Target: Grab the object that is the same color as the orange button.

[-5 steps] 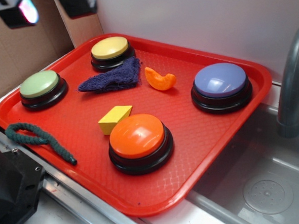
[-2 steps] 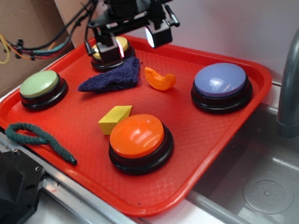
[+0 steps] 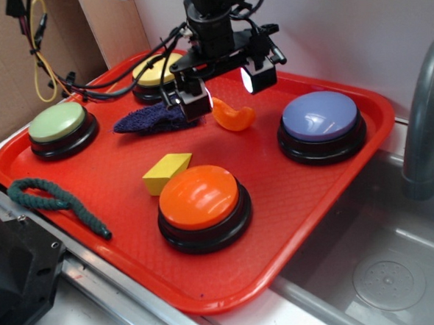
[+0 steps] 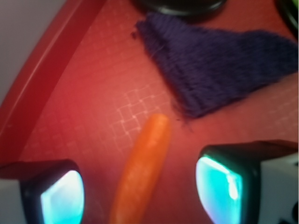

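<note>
— Where is the orange crescent piece point(image 3: 234, 116)?

— On the red tray point(image 3: 300, 194), toward its far side, between the purple knitted cloth point(image 3: 152, 119) and the lavender dome button point(image 3: 321, 126). In the wrist view it shows as a long orange shape point(image 4: 140, 173) running up from the bottom edge between the two fingers point(image 4: 55, 192).

— And the gripper point(image 3: 224, 92)?

— Directly above the piece, spread wide: one finger sits over the cloth's edge, the other on the crescent's far side. Nothing is between the pads but air, and they do not touch the tray.

— What lies around it?

— The cloth's corner point(image 4: 219, 70) comes close to the crescent's tip in the wrist view without touching it. Nearer the camera, the orange button point(image 3: 203, 206) stands on its black base, with a yellow block point(image 3: 167, 172) just beside it. The yellow button point(image 3: 153, 76) is partly hidden behind the arm's cables, the green button point(image 3: 61, 128) sits at the left, and a dark green rope point(image 3: 53, 202) lies along the tray's near-left rim. A grey faucet point(image 3: 425, 120) rises over the sink point(image 3: 386, 270) at the right.
</note>
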`<action>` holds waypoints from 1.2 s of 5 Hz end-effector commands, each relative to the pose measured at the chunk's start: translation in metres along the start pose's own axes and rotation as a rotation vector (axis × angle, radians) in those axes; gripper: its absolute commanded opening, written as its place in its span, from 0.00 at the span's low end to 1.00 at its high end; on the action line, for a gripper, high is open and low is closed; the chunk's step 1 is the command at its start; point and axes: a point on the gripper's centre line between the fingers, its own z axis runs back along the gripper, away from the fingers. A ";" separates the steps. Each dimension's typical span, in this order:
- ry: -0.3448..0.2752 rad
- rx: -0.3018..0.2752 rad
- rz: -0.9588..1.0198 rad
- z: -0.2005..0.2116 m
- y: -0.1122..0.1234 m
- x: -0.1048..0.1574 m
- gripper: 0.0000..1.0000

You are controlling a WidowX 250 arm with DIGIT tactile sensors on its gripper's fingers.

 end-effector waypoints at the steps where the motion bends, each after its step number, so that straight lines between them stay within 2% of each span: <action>1: 0.021 -0.028 0.009 -0.009 -0.005 0.015 1.00; 2: 0.035 -0.008 0.005 -0.012 -0.007 0.015 1.00; 3: 0.034 -0.004 0.019 -0.013 -0.007 0.015 0.00; 5: 0.029 -0.006 0.028 -0.013 -0.007 0.015 0.00; 6: -0.035 -0.028 -0.003 -0.004 -0.008 0.016 0.00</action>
